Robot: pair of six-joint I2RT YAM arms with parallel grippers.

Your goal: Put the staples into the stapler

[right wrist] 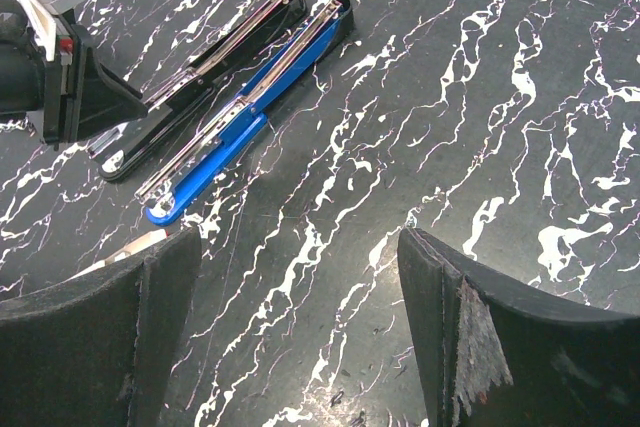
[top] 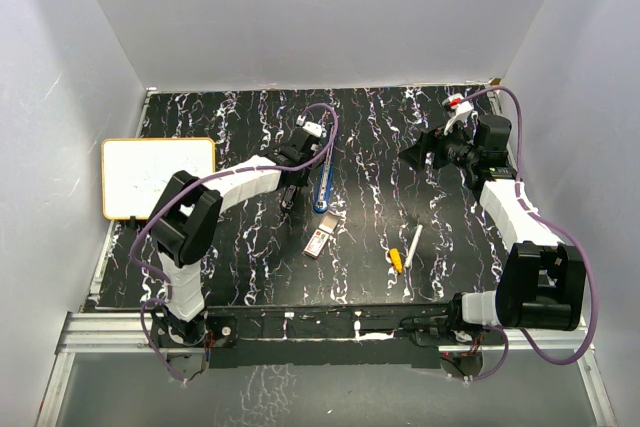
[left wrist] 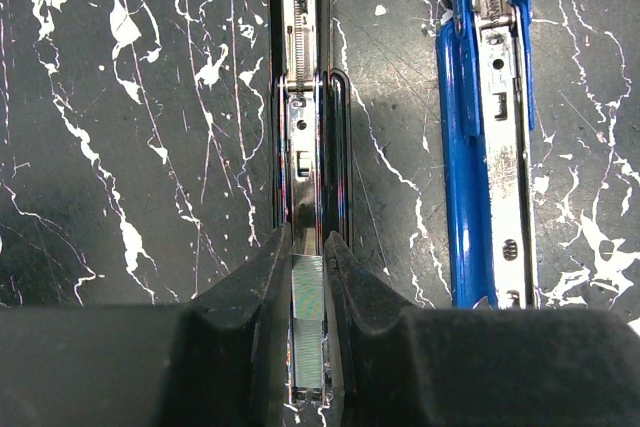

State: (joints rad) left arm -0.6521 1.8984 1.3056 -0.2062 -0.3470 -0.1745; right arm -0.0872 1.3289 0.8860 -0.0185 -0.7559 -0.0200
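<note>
In the left wrist view my left gripper (left wrist: 306,242) is shut on a silver strip of staples (left wrist: 308,307), pinched between both fingertips. The strip sits in line with the open metal channel of the black stapler (left wrist: 305,97), right at its near end. In the top view this gripper (top: 288,199) is low over the black stapler (top: 297,162). The red-and-white staples box (top: 318,242) lies on the table nearer the arms. My right gripper (top: 425,147) hangs open above the table at the right, nothing between its fingers (right wrist: 300,277).
A blue stapler (top: 323,187), also opened flat, lies just right of the black one (left wrist: 490,147). A white pen (top: 412,245) and a small yellow piece (top: 397,259) lie at centre right. A whiteboard (top: 158,177) sits at the left edge.
</note>
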